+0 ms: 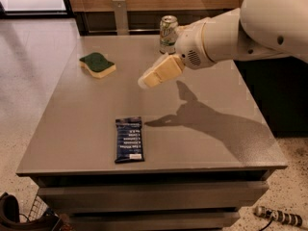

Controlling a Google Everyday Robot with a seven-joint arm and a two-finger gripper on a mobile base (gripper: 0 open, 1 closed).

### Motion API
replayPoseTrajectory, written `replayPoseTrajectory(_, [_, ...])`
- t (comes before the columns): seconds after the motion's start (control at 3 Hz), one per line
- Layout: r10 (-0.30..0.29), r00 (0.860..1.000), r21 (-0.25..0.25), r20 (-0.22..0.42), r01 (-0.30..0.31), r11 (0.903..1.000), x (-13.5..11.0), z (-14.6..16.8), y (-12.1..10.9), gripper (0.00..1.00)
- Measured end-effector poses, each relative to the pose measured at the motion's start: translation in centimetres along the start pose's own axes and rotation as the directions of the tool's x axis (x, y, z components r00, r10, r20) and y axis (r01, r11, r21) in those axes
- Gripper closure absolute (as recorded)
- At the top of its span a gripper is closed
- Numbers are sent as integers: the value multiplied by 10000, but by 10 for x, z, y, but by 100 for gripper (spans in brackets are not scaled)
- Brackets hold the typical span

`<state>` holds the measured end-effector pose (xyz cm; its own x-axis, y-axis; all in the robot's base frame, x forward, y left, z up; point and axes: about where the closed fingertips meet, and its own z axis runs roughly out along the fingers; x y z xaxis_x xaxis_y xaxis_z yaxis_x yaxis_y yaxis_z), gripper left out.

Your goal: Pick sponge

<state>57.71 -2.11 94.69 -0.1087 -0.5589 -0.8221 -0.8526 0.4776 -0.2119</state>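
The sponge (97, 64) lies flat on the grey table (202, 143) at its far left, dark green top up, pale yellow foam showing at its edge. My gripper (144, 82) hangs above the table's middle on the white arm that reaches in from the right. It is to the right of the sponge, well apart from it, and holds nothing that I can see.
A soda can (168, 33) stands upright at the table's far edge, just behind the arm's wrist. A dark blue snack-bar wrapper (129, 139) lies near the front edge. A post (120, 14) rises behind the table. The floor lies to the left.
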Motion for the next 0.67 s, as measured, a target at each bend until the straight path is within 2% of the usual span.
replayPoseTrajectory(0.33, [476,9928,766,1101,-563,9955,-18,22,-12,0])
replayPoseTrajectory(0.67, [412,9878,1317,1503,-613,9894,-29,21,-25,0])
